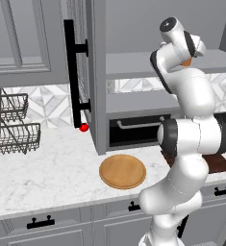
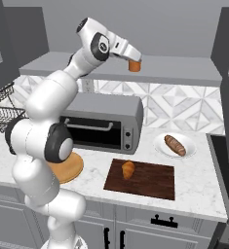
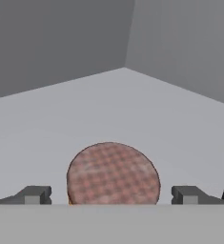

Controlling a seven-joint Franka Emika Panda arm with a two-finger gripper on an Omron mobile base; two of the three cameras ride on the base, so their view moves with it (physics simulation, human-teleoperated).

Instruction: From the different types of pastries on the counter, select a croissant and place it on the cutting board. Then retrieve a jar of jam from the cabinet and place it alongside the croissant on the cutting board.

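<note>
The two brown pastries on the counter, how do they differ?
The croissant is short and plump; the loaf-shaped pastry is longer and thinner. The croissant is golden and lies on the dark cutting board; the loaf is darker brown and lies on a white plate. Both are baked and rest on the counter's right side.

The arm covers most of the cutting board [image 1: 219,163] in the left base view, the jar of jam [image 3: 113,174] loses its lower part at the hand view's bottom, and whether the fingertips [image 3: 35,194] touch it, can't tell
</note>
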